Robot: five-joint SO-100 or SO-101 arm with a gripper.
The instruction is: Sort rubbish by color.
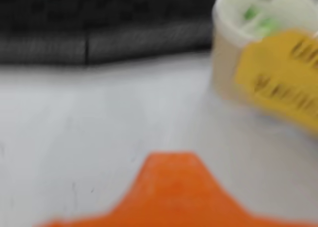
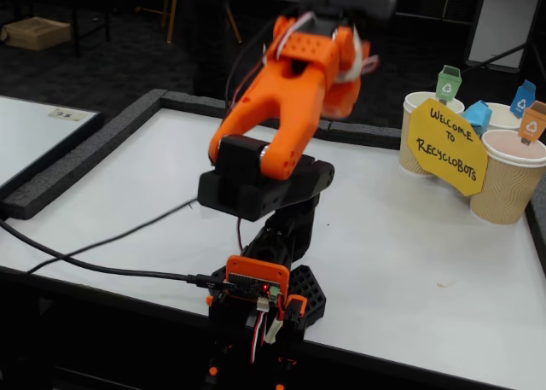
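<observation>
White worktop is lying bare beneath the raised, blurred arm; jaws' state cannot be told. Swinging near the cups is risking toppling them.

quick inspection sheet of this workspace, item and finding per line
surface: white tabletop with black foam border
job's things: green bits inside a cup in the wrist view, blurred; a blue lump among the cups
clutter: three tan ribbed paper cups, yellow welcome sign
gripper: raised, blurred; cannot tell
cables: black cable to the arm base
surroundings: dark floor, second white table at left
</observation>
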